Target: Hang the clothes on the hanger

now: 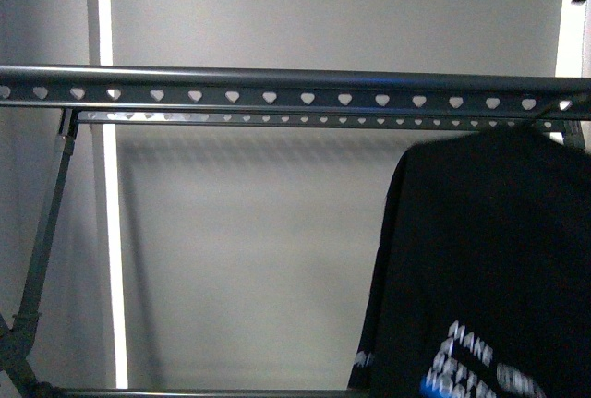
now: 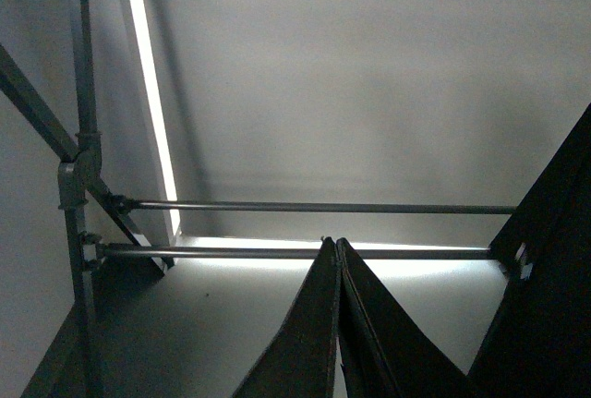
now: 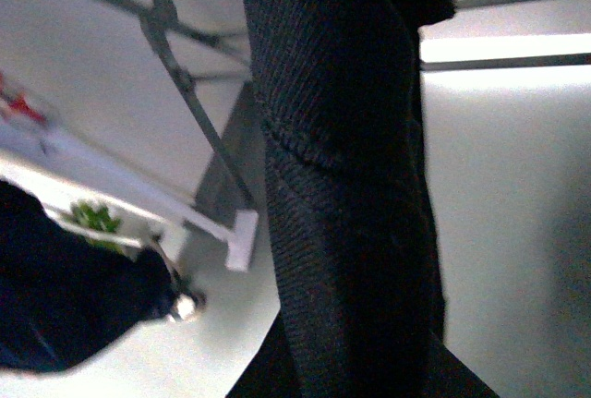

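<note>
The black printed T-shirt (image 1: 480, 232) on the dark grey heart-pierced rail (image 1: 286, 78) likely handles light and limp; grip its shoulder. The left gripper (image 2: 334, 243) is clenched and empty. The right gripper's jaw state cannot be told.

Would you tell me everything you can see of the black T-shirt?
The black T-shirt hangs at the right end of the rack, shoulders just under its rail with heart-shaped holes; what holds it is hidden. It looks like soft knit fabric, hanging flat. One short sleeve shows a small white mark; white "MAKE" lettering and blue print sit low on the chest. The frame cuts off its hem.
</note>
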Controlling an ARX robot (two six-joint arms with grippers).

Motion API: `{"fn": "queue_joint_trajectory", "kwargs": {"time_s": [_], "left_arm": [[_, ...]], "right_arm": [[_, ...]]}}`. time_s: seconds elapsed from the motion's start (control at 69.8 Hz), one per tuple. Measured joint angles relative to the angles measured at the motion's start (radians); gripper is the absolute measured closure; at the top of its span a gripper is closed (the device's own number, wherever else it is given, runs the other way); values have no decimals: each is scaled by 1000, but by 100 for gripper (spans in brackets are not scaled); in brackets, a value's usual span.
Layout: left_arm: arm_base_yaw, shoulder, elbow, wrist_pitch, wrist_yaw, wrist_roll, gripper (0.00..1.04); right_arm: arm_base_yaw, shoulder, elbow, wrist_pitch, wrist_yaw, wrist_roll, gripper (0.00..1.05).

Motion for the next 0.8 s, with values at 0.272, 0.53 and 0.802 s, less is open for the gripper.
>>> {"fn": "queue_joint_trajectory", "kwargs": {"time_s": [0.272, 0.53, 0.802], "left_arm": [[0, -134, -106, -20, 0, 0, 101], [0, -246, -162, -79, 0, 0, 101], [0, -369, -198, -163, 0, 0, 101]], "right_arm": [[87, 153, 256, 93, 61, 547, 97], [205, 275, 408, 41, 242, 561, 97], [190, 244, 323, 97, 251, 533, 97]]}}
